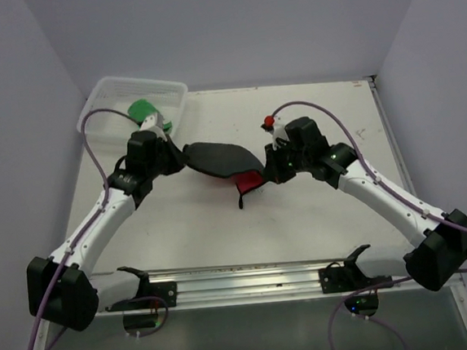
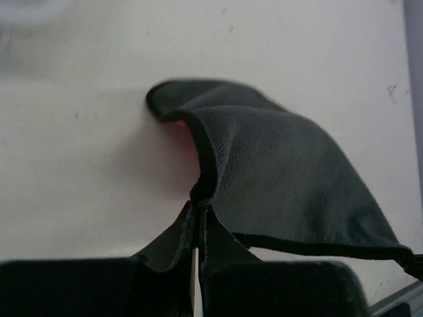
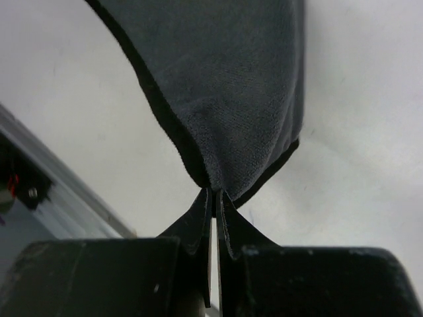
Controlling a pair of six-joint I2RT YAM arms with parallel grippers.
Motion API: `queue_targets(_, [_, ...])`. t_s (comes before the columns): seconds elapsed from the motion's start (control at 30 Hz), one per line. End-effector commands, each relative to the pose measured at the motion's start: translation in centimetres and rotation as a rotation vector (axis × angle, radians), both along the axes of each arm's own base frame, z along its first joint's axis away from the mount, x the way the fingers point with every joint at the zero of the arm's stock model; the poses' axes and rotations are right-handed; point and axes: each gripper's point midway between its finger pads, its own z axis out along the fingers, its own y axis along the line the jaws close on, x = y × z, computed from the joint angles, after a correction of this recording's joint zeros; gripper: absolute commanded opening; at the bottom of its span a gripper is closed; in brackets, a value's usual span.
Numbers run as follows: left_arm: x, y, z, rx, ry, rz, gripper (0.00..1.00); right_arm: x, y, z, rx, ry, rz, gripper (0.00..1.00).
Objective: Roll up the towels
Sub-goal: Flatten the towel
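Over the middle of the surface [image 1: 222,233], right fingers [image 3: 200,221] clamp the right corner of the red towel [image 1: 220,160], left fingers [image 2: 185,231] pinch its left corner, and it's slung between, grey side up. Far left, green towel [image 1: 140,111] sits in the basket [image 1: 172,85].

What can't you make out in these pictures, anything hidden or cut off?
- Top view: the left arm and basket wall cover part of the green towel; rolled or not, cannot tell.
- All views: the red towel hangs grey side up, so little red shows.
- Right wrist view: the towel runs past the top edge.
- Top view: the arms hide where the left gripper and right gripper pinch it.
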Motion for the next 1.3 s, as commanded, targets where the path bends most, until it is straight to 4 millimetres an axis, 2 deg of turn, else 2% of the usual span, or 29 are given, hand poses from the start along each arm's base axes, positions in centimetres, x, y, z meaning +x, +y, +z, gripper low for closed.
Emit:
queue_targets(0.0, [-4.8, 1.5, -7.2, -0.008, 0.137, 0.039, 0.00, -5.1, 1.7, -2.6, 0.035, 0.037, 0.176, 0.00])
queue_targets(0.03, [-6.7, 2.0, -10.2, -0.001, 0.187, 0.036, 0.00, -7.2, 1.7, -4.9, 0.019, 0.087, 0.211, 0.00])
queue_targets(0.1, [-8.3, 2.5, -11.1, -0.016, 0.191, 0.053, 0.00, -8.8, 1.4, -7.0, 0.012, 0.139, 0.228, 0.00])
queue_targets(0.13, [-8.8, 2.7, -11.6, -0.019, 0.192, 0.055, 0.00, -9.7, 0.9, -9.0, -0.007, 0.175, 0.223, 0.00])
queue_targets(0.17, [-9.6, 3.0, -12.6, -0.014, 0.207, 0.056, 0.00, -9.8, 0.8, -9.6, -0.012, 0.178, 0.212, 0.02])
queue_targets(0.23, [-10.1, 3.6, -13.2, 0.005, 0.220, 0.072, 0.00, -10.1, 1.2, -9.8, -0.032, 0.185, 0.216, 0.01])
queue_targets(0.33, [-10.1, 4.0, -13.4, 0.026, 0.219, 0.082, 0.00, -9.4, 1.0, -10.3, -0.078, 0.204, 0.184, 0.00])
queue_targets(0.47, [-10.3, 4.2, -13.8, 0.039, 0.234, 0.085, 0.00, -10.0, 1.2, -10.6, -0.066, 0.224, 0.193, 0.00])
queue_targets(0.7, [-11.3, 4.4, -14.6, 0.015, 0.265, 0.112, 0.00, -11.1, -0.5, -10.8, -0.099, 0.216, 0.127, 0.00])
queue_targets(0.8, [-10.8, 4.2, -13.0, -0.017, 0.232, 0.126, 0.00, -10.1, -1.1, -9.4, -0.091, 0.164, 0.050, 0.00])
queue_targets(0.83, [-10.1, 4.0, -11.5, -0.033, 0.196, 0.126, 0.00, -9.7, -1.2, -8.9, -0.087, 0.142, 0.034, 0.00])
queue_targets(0.9, [-9.0, 3.9, -9.8, -0.043, 0.156, 0.141, 0.00, -8.6, -1.6, -7.9, -0.098, 0.103, -0.014, 0.00])
queue_targets(0.93, [-7.9, 3.5, -7.8, -0.052, 0.120, 0.136, 0.00, -7.5, -1.6, -6.9, -0.104, 0.062, -0.048, 0.00])
queue_targets(0.97, [-7.2, 3.3, -6.9, -0.052, 0.106, 0.132, 0.00, -6.8, -1.6, -6.7, -0.124, 0.049, -0.061, 0.00])
queue_targets(1.0, [-6.2, 3.5, -6.0, -0.038, 0.088, 0.149, 0.00, -5.5, -1.4, -5.2, -0.126, 0.015, -0.081, 0.00])
queue_targets(1.03, [-4.5, 3.0, -4.2, -0.038, 0.068, 0.151, 0.00, -4.5, -1.5, -4.5, -0.143, -0.011, -0.105, 0.00])
queue_targets(1.07, [-3.6, 2.8, -3.4, -0.031, 0.058, 0.152, 0.00, -3.6, -1.1, -4.7, -0.171, -0.012, -0.104, 0.00])
queue_targets(1.1, [-2.7, 2.7, -2.5, -0.028, 0.048, 0.163, 0.00, -1.9, -0.8, -2.5, -0.149, -0.060, -0.131, 0.00])
queue_targets(1.17, [0.1, 1.9, 0.2, -0.039, 0.006, 0.166, 0.00, 0.0, -0.7, -1.0, -0.140, -0.091, -0.158, 0.00])
queue_targets(1.2, [1.0, 1.8, 1.1, -0.044, -0.007, 0.168, 0.00, 2.1, -1.1, 0.6, -0.115, -0.110, -0.200, 0.00])
queue_targets(1.23, [2.8, 1.4, 3.1, -0.054, -0.036, 0.173, 0.00, 3.1, -1.2, 1.3, -0.103, -0.115, -0.215, 0.00])
queue_targets(1.27, [3.7, 1.2, 4.2, -0.059, -0.055, 0.173, 0.00, 4.0, -1.4, 2.1, -0.088, -0.121, -0.224, 0.00])
